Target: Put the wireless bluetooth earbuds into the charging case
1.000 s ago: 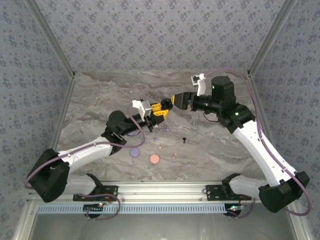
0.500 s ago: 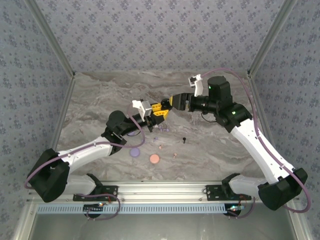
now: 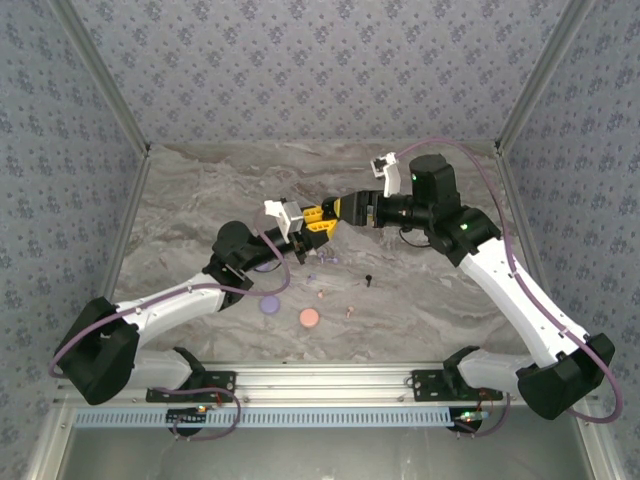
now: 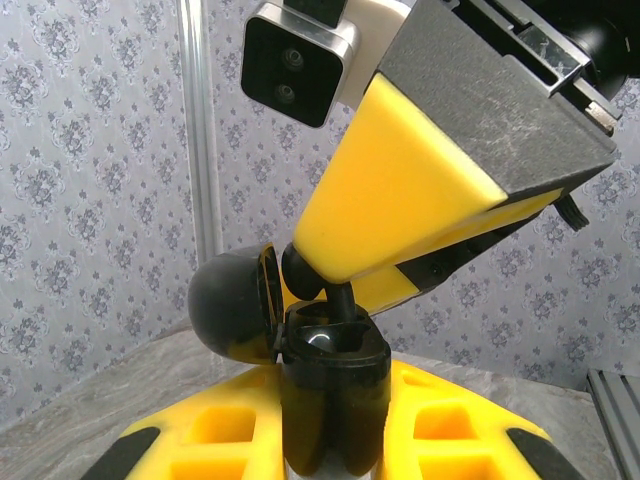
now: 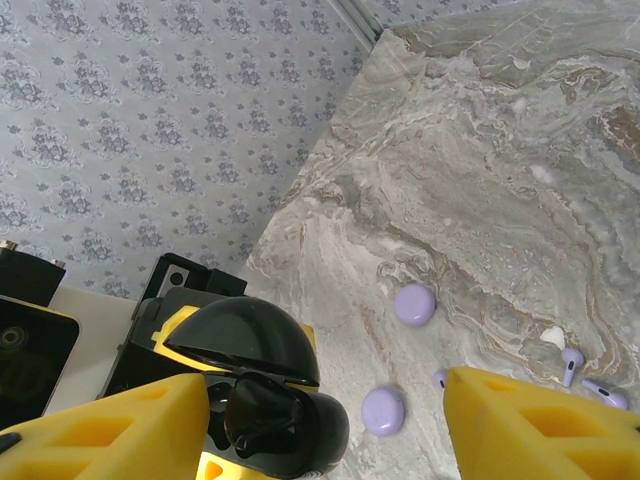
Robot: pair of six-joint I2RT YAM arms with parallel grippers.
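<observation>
Right gripper (image 3: pixel 335 211) has slid in leftward over the last second and now sits right on top of the left gripper (image 3: pixel 316 224), which hasn't budged. In my right wrist view the right jaws stand apart, straddling the charging case (image 4: pixel 333 400), so I call it released, gripping nothing. The left gripper is clenched on the case, holding it upright above the middle of the table (image 3: pixel 200 190) with the lid (image 4: pixel 228 305) flipped back.

A black earbud (image 4: pixel 305 270) sits at the mouth of the case, stem down, touching the right finger (image 4: pixel 400 190). I can't tell if it's fully seated. My read: the closing-in means the seating push is under way for this one.

The rest are not started. Loose earbuds (image 3: pixel 369 280) lie on the table between the case and the near edge, close to a lavender disc (image 3: pixel 268 304) and a pink disc (image 3: pixel 310 318).
</observation>
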